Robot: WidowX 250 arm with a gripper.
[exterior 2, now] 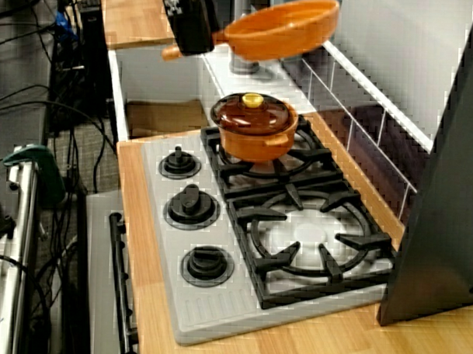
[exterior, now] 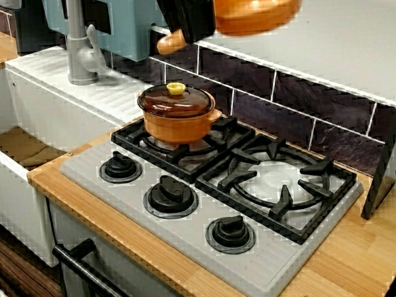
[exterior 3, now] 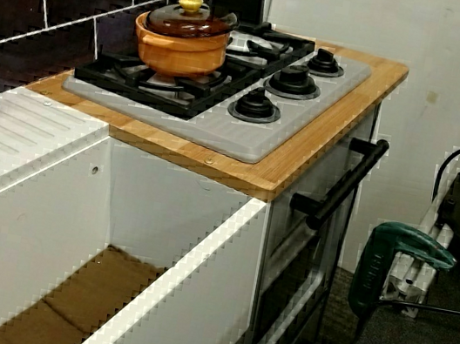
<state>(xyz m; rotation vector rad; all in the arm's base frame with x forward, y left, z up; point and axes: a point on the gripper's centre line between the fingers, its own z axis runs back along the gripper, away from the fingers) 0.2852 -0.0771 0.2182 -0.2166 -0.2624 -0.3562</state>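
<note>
In the gripper (exterior: 188,28), pan (exterior: 259,8), handle toward sink (exterior: 53,114)

The gripper (exterior: 184,34) is a matt black, boxy unit with flat sides and squared edges. It tapers slightly toward the fingertip end. In the view along the counter, its housing bears small white markings (exterior 2: 173,3) near the upper edge, too blurred to read.

Lidded pot (exterior: 178,114) stands on stove (exterior: 191,239) beside sink (exterior: 53,118).
</note>
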